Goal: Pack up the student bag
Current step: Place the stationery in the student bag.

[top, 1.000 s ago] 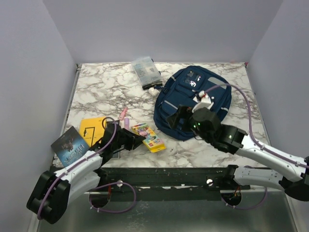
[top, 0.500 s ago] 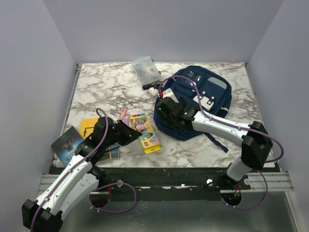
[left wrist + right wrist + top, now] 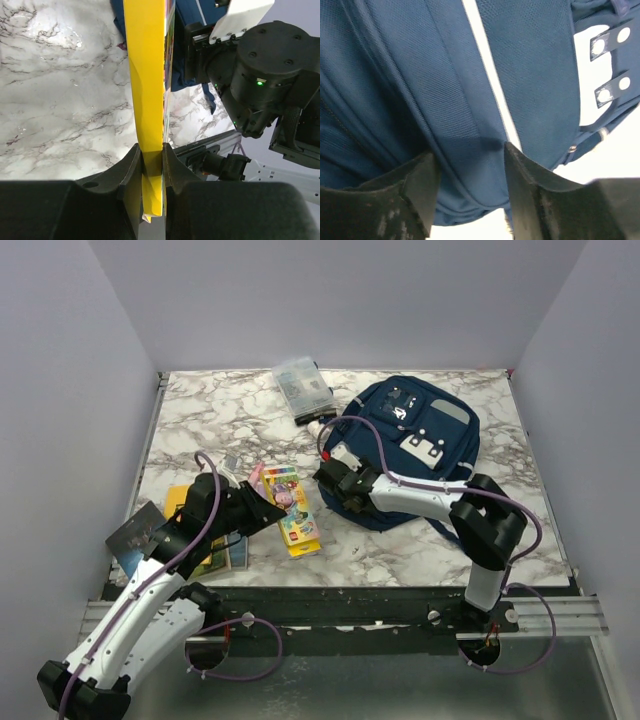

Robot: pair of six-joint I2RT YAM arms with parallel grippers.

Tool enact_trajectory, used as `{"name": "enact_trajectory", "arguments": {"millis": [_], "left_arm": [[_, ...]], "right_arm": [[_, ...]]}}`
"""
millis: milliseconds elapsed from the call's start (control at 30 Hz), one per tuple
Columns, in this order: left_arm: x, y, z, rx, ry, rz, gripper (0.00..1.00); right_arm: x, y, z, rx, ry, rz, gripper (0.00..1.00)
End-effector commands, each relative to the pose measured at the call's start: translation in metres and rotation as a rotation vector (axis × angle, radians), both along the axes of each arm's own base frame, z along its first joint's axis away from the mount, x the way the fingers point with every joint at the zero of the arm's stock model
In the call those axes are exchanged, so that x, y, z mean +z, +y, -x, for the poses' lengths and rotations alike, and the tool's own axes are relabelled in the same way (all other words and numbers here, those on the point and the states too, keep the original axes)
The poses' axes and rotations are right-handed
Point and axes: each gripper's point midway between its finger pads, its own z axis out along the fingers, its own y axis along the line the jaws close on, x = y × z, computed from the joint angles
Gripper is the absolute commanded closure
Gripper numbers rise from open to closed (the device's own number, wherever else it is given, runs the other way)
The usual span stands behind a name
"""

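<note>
The student bag (image 3: 420, 445) lies flat at the back right of the table, a navy backpack with white tabs. My right gripper (image 3: 335, 483) is at the bag's near-left edge. In the right wrist view a fold of the bag's fabric (image 3: 470, 150) fills the gap, and both fingers (image 3: 422, 185) are closing on it. My left gripper (image 3: 262, 508) is shut on a colourful yellow-edged box (image 3: 290, 508), tilted up off the table left of the bag. In the left wrist view the box (image 3: 147, 75) runs edge-on out of my left gripper (image 3: 151, 155).
A clear plastic pouch (image 3: 300, 388) lies at the back centre. A dark-covered book (image 3: 135, 532), a yellow book (image 3: 183, 497) and more books (image 3: 225, 552) lie near the left front edge under my left arm. A pink pen (image 3: 254, 477) lies beside them.
My left gripper raised the colourful box and carried it slightly away from the bag. My right arm swung from over the bag to its near-left edge, and its jaws narrowed onto the fabric.
</note>
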Motion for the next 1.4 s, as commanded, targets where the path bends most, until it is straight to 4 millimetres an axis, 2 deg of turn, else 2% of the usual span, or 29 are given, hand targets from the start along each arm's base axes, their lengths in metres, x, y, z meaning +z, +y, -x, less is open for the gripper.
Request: {"name": "enact_trajectory", "arguments": {"millis": [0, 200, 367, 500, 567, 700, 833, 1000, 1167, 1367], "left_arm": [[0.012, 0.005, -0.003, 0.010, -0.055, -0.013, 0.82], [0.012, -0.002, -0.005, -0.023, -0.066, 0.001, 0.82], [0.016, -0.009, -0.004, -0.052, -0.057, 0.036, 0.82], [0.009, -0.017, -0.007, -0.066, -0.057, 0.080, 0.82], [0.009, -0.026, -0.008, -0.084, -0.041, 0.129, 0.82], [0.014, -0.045, -0.012, -0.143, -0.017, 0.225, 0.83], [0.015, -0.056, -0.020, -0.167, -0.002, 0.267, 0.83], [0.010, -0.070, -0.026, -0.185, 0.042, 0.303, 0.83], [-0.009, -0.087, -0.036, -0.177, 0.132, 0.326, 0.85], [-0.019, -0.096, -0.062, -0.087, 0.147, 0.359, 0.89]], "right_arm": [[0.008, -0.003, -0.009, -0.067, -0.066, 0.044, 0.57], [0.032, -0.006, -0.007, -0.068, -0.073, 0.031, 0.76], [0.035, -0.007, 0.001, -0.060, -0.053, -0.014, 0.99], [0.038, -0.003, 0.002, -0.068, -0.064, -0.078, 1.00], [0.043, 0.010, 0.005, -0.079, -0.025, -0.181, 0.99], [0.072, 0.049, 0.013, -0.077, 0.047, -0.432, 0.99], [0.099, 0.069, 0.015, -0.068, 0.072, -0.553, 0.99], [0.111, 0.074, 0.010, -0.079, 0.066, -0.572, 0.99], [0.116, 0.078, 0.016, -0.076, 0.087, -0.628, 0.99], [0.118, 0.071, 0.025, -0.071, 0.090, -0.657, 0.99]]}}
